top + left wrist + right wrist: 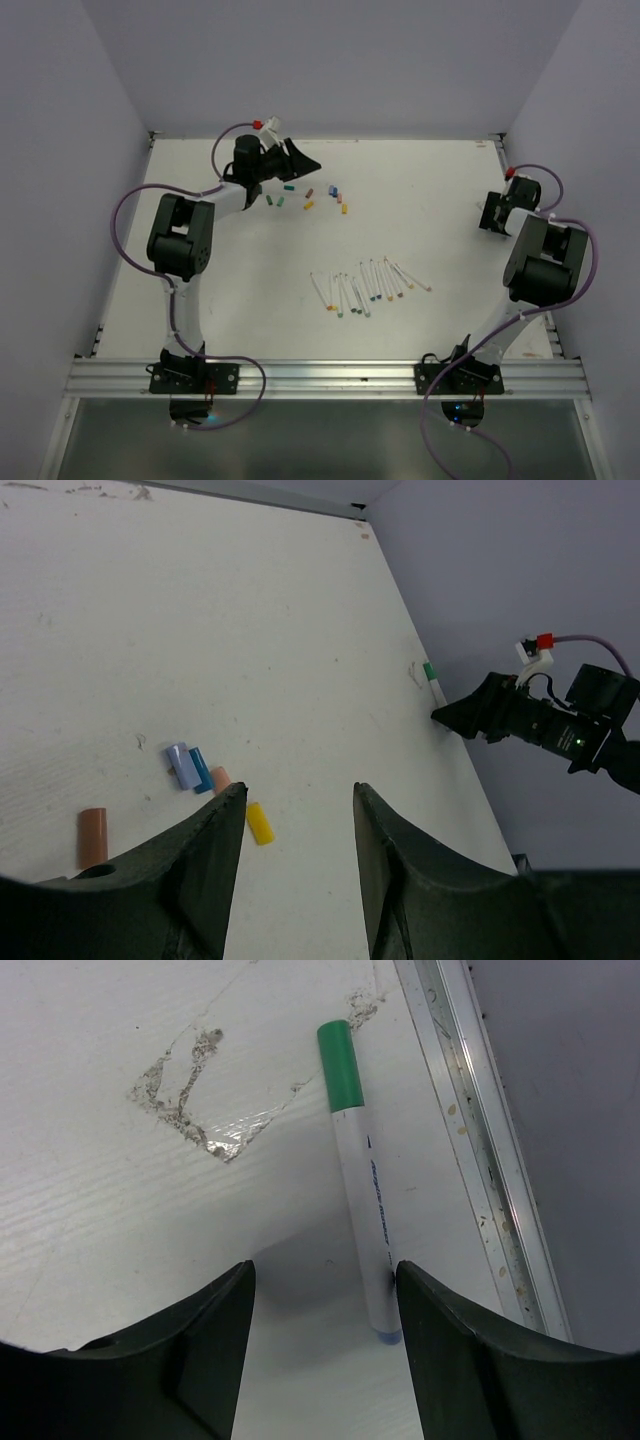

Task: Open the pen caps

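Kim: Right gripper (322, 1275) jaws stood apart, empty, over a capped pen (372, 1240) beside the rail (470, 1110) at the bench (120, 1240) edge.
Lee: Handling?
Kim: Light, stiff, slick plastic, I'd guess. Pinch the barrel, pull the green cap (340, 1065). Barrel print was unreadable.
Lee: Left gripper (298, 790)?
Kim: Parted too, empty, near loose caps (259, 822). Other pens (365, 285) lay rowed mid-bench.

White table (450, 190) (pens (372, 285), loose caps (309, 206))

White pen (368, 1220), green cap (340, 1065); loose yellow cap (259, 823), orange cap (92, 836).
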{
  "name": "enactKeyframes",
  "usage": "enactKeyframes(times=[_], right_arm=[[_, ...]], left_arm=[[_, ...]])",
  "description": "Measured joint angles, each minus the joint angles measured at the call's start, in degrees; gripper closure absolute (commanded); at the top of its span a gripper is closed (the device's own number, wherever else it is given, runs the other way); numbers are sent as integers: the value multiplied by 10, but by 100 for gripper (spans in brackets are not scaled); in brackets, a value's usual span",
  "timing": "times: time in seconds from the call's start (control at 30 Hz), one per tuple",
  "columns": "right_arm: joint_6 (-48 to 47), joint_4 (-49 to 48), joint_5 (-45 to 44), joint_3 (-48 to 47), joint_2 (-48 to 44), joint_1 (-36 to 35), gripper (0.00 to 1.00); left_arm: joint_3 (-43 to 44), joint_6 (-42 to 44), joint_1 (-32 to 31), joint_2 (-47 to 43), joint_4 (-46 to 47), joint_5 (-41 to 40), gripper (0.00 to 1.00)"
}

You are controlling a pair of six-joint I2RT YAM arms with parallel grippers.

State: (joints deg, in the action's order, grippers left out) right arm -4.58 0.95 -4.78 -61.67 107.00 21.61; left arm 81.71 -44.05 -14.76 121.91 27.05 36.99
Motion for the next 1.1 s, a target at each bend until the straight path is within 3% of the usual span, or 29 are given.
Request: enactKeyframes(times=[0.3,0.43,0.47,0.53,0.57,0.6,0.87,1.1], right_arm=[[-6,28,2,-66,46,0,49],[-5,38,18,-93,67,8,68],[-4,38,21,-100,72,12,77],[-1,37,27,-104,77,17,87],[-1,36,29,-104,78,19,98],[-3,36,30,-104,78,20,100],[-16,54,8,-95,61,-11,100],[-1,187,-17,-94,-48,-197,100]], left_arm=[[-1,-1,1,1,3,10,49],[-1,-1,1,1,3,13,48],[-1,-1,1,1,3,14,48],[-1,0,2,1,3,14,48],[-1,0,2,1,3,15,48],[-1,0,2,1,3,15,48],[-22,-16,2,1,25,25,48],[-79,-35,-7,-1,63,33,47]])
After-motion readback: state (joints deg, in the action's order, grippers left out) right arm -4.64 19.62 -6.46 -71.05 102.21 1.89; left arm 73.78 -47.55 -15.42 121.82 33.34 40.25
